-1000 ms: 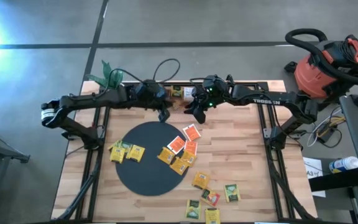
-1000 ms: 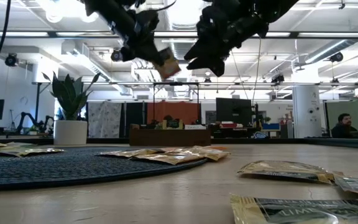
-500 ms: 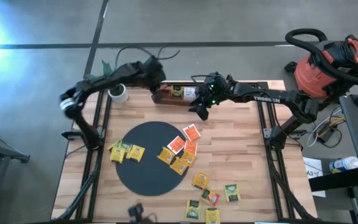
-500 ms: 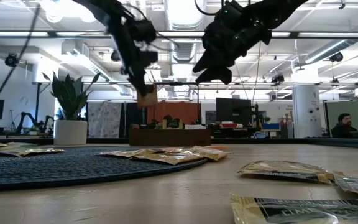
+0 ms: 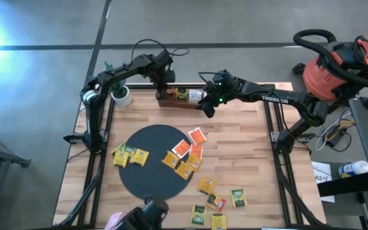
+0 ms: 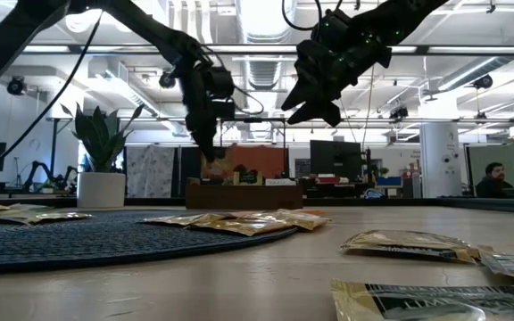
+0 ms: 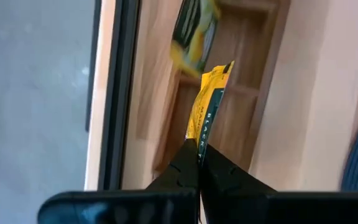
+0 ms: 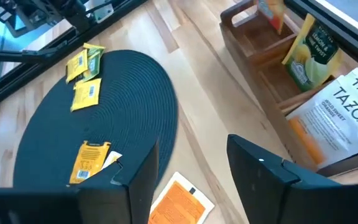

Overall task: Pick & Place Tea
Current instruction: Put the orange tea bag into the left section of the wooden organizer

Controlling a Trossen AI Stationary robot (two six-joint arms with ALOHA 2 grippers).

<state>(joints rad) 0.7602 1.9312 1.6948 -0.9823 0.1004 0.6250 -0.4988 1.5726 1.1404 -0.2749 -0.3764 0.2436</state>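
A yellow packet (image 7: 207,106) is pinched by one edge in the left hand (image 5: 161,86), so that it hangs on edge and can be slipped narrow-side first into a compartment of the wooden tray (image 5: 168,101), which is set at twelve o'clock on the worktop (image 5: 248,153). The left hand is held directly over the tray's nine-o'clock end. The right hand (image 5: 208,105) is held spread and empty just off the tray's three-o'clock end, probably kept clear while the drop is made. A few packets are already stood upright in the tray. The remaining tea is left flat: some on the black mat (image 5: 149,137) at the centre, and some (image 5: 217,203) scattered towards five o'clock, where they can be reached from above.
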